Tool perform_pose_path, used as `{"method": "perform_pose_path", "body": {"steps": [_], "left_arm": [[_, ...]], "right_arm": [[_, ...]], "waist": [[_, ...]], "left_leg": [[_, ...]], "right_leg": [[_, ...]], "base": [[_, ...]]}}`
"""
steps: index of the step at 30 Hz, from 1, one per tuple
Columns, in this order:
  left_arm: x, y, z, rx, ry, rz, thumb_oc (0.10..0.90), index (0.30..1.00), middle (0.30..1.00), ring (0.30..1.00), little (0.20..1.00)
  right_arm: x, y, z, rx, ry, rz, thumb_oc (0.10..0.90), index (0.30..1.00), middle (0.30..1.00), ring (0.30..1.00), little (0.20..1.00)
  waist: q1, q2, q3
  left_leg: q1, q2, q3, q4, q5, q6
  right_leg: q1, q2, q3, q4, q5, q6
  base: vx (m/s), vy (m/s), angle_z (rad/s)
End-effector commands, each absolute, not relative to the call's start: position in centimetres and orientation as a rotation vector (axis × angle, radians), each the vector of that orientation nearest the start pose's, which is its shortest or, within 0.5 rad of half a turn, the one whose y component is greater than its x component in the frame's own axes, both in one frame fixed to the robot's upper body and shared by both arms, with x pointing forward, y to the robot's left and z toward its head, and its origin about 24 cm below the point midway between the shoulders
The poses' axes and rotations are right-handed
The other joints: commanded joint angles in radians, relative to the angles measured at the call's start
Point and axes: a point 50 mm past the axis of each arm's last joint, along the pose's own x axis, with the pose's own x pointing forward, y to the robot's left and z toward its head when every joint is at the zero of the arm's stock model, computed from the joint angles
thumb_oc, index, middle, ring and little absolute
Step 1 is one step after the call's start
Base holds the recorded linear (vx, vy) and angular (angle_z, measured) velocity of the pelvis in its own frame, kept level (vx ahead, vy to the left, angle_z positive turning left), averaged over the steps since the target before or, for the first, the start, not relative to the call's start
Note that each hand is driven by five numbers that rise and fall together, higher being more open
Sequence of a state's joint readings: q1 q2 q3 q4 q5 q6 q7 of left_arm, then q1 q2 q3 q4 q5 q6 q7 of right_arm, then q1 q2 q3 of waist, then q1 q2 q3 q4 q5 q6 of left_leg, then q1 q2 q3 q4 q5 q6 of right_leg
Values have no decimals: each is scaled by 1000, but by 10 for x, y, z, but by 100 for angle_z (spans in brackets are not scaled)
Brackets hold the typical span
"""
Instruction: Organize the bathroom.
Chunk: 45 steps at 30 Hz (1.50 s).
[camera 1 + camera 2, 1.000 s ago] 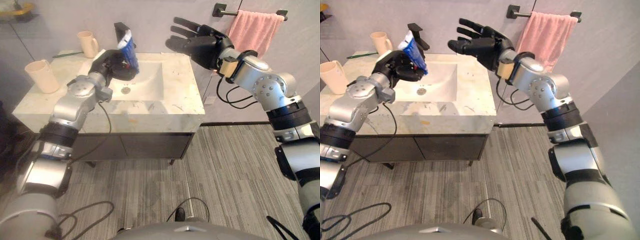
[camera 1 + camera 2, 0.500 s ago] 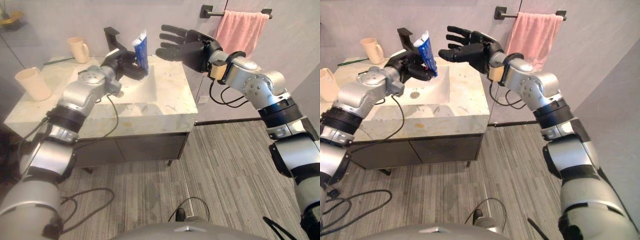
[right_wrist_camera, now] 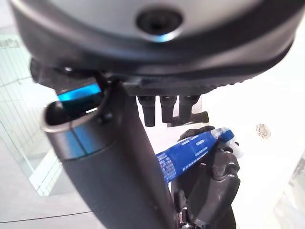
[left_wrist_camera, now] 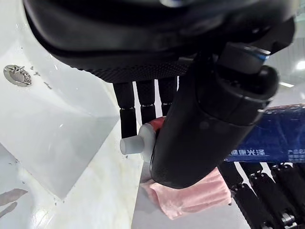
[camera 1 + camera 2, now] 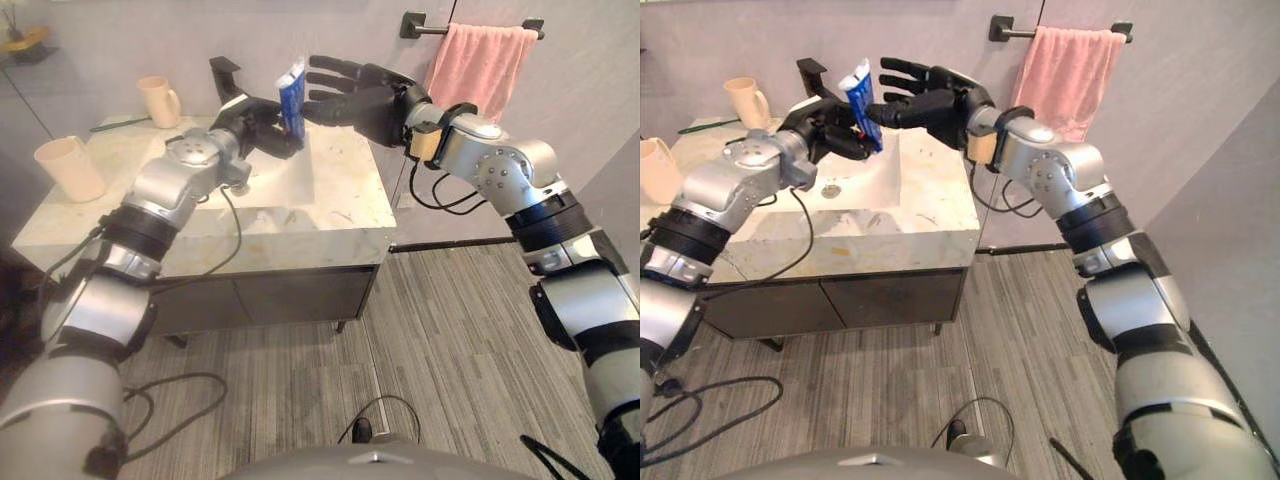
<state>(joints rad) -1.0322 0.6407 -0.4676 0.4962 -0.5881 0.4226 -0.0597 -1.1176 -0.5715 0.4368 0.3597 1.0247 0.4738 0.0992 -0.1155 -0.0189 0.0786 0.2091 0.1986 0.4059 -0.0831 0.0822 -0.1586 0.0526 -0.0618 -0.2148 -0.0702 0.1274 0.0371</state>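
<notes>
Above the rectangular basin [image 5: 290, 175] sunk in the pale marble vanity top [image 5: 330, 215], the left hand [image 5: 250, 122] has its fingers curled round the lower end of a blue toothpaste tube with a white cap [image 5: 292, 97], holding it upright. The right hand [image 5: 368, 92] reaches in beside the tube with fingers straight and spread, gripping nothing. Two cream mugs stand on the counter, one [image 5: 157, 100] by the black faucet [image 5: 225, 74] and one [image 5: 68, 168] near the left edge, their contents not visible, and a pink towel [image 5: 480, 70] hangs from the wall bar.

head cameras look down; wrist cameras close, sharing the toothpaste tube [image 3: 190, 151].
</notes>
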Motion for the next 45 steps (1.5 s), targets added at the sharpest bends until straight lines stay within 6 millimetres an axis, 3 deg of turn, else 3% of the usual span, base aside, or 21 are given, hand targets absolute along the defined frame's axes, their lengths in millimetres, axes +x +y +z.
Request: {"method": "perform_pose_path", "body": {"steps": [1,7,11,12,13,14,17,19,20,21,25,26,29,30,43,44,45], "left_arm": [[395,169,291,310,-187,-212,400,300,300,300,300],[397,167,289,310,-182,-211,400,300,300,300,300],[397,166,290,314,-184,-210,400,300,300,300,300],[397,167,290,313,-184,-205,400,300,300,300,300],[397,167,290,313,-184,-205,400,300,300,300,300],[397,167,290,313,-183,-203,400,300,300,300,300],[397,168,290,315,-180,-204,400,300,300,300,300],[397,168,290,318,-180,-204,400,300,300,300,300],[397,168,290,318,-180,-204,400,300,300,300,300],[397,168,290,318,-180,-203,400,300,300,300,300],[398,170,290,314,-181,-195,400,300,300,300,300],[397,170,290,315,-181,-194,400,300,300,300,300],[398,172,290,318,-176,-190,400,300,300,300,300],[398,173,290,320,-175,-189,400,300,300,300,300],[398,175,290,317,-176,-174,400,300,300,300,300],[398,175,289,315,-174,-169,409,314,314,314,314],[399,177,289,309,-174,-156,527,491,491,491,491]], "right_arm": [[373,-79,312,89,-231,676,800,900,900,900,900],[374,-75,313,85,-230,678,800,900,900,900,900],[374,-74,313,75,-230,673,711,766,766,766,766],[375,-76,313,59,-233,669,533,500,500,500,500],[375,-76,313,57,-234,667,442,364,364,364,364],[375,-76,313,53,-236,664,400,300,300,300,300],[376,-77,314,39,-241,662,400,300,300,300,300],[376,-77,315,32,-243,656,541,512,512,512,512],[376,-77,315,30,-244,654,739,808,808,808,808],[377,-78,315,31,-244,654,800,900,900,900,900],[376,-79,317,39,-251,658,800,900,900,900,900],[376,-79,317,39,-251,659,775,862,862,862,862],[376,-79,319,32,-256,660,428,342,342,342,342],[376,-79,319,30,-257,660,400,300,300,300,300],[376,-79,320,16,-263,665,400,300,300,300,300],[376,-79,321,16,-264,664,400,300,300,300,300],[376,-80,321,17,-266,662,400,300,300,300,300]], "waist": [[12,-24,-187],[14,-23,-190],[14,-23,-189],[14,-22,-189],[14,-22,-189],[14,-22,-189],[15,-22,-189],[14,-23,-189],[14,-23,-189],[14,-23,-189],[12,-22,-190],[13,-22,-190],[12,-22,-191],[12,-21,-191],[12,-18,-193],[12,-18,-193],[12,-18,-192]], "left_leg": [[-14,-76,-37,32,-67,109],[-13,-75,-38,32,-67,110],[-13,-75,-39,31,-66,110],[-12,-77,-42,29,-66,111],[-12,-77,-43,29,-66,111],[-13,-78,-43,30,-66,112],[-13,-78,-42,32,-68,112],[-12,-78,-43,32,-68,112],[-12,-78,-43,32,-68,113],[-11,-78,-43,31,-68,113],[-10,-78,-43,32,-68,113],[-10,-78,-42,32,-69,113],[-9,-77,-39,31,-69,113],[-9,-77,-39,31,-69,114],[-11,-75,-38,31,-67,113],[-11,-75,-37,30,-67,113],[-10,-75,-37,29,-66,113]], "right_leg": [[-14,-4,138,-17,-25,73],[-11,-5,141,-17,-26,74],[-11,-6,140,-17,-25,74],[-11,-7,141,-17,-23,75],[-11,-7,142,-17,-23,75],[-11,-7,143,-17,-23,75],[-9,-8,143,-17,-23,76],[-9,-8,142,-17,-23,75],[-9,-8,143,-17,-23,75],[-9,-8,144,-17,-23,75],[-10,-8,146,-17,-21,76],[-10,-8,146,-17,-21,76],[-9,-9,145,-17,-22,76],[-9,-9,144,-17,-22,76],[-13,-8,145,-17,-20,76],[-13,-8,145,-17,-21,76],[-12,-8,144,-17,-21,76]], "base": [[0,0,0],[0,0,0],[0,0,0],[0,0,0],[0,0,0],[0,0,0],[0,0,0],[0,0,0],[0,0,0],[0,0,0],[0,0,0],[0,0,0],[0,0,0],[0,0,0],[0,0,0],[0,0,0],[0,0,0]]}}
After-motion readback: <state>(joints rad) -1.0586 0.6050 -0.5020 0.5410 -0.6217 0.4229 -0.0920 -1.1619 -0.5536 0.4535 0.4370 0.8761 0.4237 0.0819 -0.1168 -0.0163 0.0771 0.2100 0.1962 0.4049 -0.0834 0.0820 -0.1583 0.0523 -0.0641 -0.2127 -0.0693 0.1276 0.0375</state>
